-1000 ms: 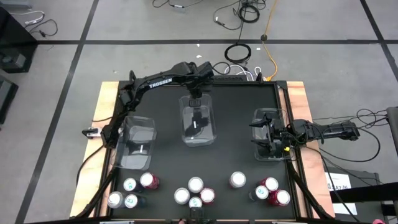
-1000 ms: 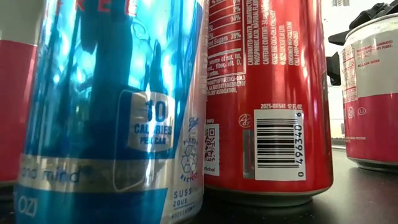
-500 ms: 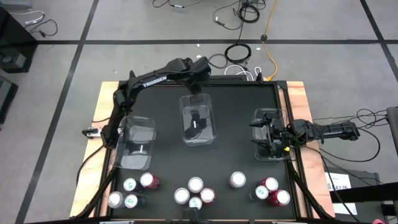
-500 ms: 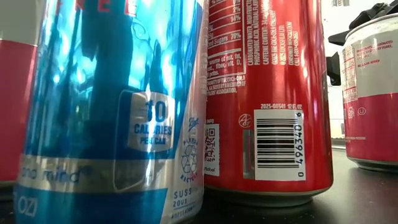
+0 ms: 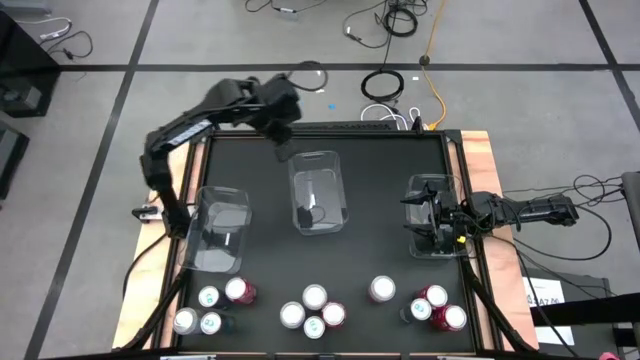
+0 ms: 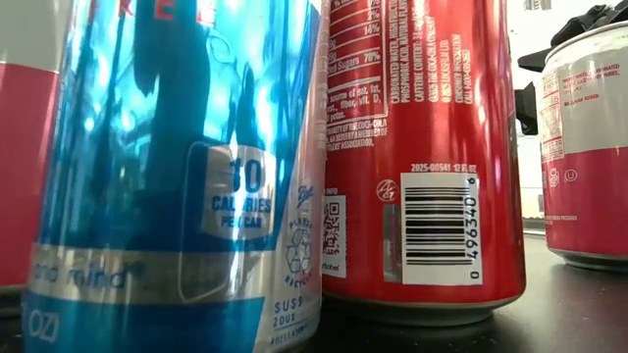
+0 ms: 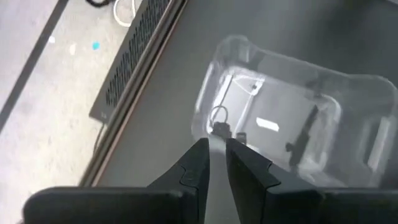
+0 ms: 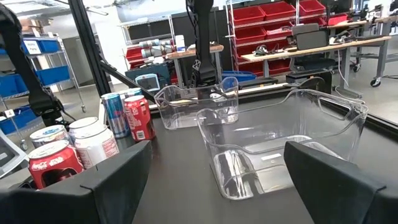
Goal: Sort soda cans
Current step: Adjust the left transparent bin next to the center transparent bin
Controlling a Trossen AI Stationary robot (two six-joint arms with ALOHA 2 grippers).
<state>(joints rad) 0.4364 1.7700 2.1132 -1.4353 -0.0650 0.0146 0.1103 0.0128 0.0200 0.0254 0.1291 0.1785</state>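
Several soda cans (image 5: 314,296) stand upright in clusters along the table's near edge, with one lone can (image 5: 382,289) between the middle and right clusters. The low view shows a silver-blue can (image 6: 177,167), a red can (image 6: 422,147) and a pinkish-red can (image 6: 589,147) up close. My left gripper (image 5: 282,128) hangs raised near the far edge, just left of the middle clear bin (image 5: 318,192). Its fingers (image 7: 200,163) are slightly open and hold nothing. My right gripper (image 5: 428,215) is wide open and level over the right bin (image 5: 436,240). It points toward the table's left.
Three clear plastic bins sit on the black tabletop: the left bin (image 5: 220,232), the middle bin (image 7: 280,124) and the right bin (image 8: 280,143). None shows a can inside. Cables lie on the floor beyond the far edge. Bare tabletop separates the bins from the cans.
My left arm has swung away from above the middle bin, toward the table's far left, and has risen. My right arm and the cans have kept still.
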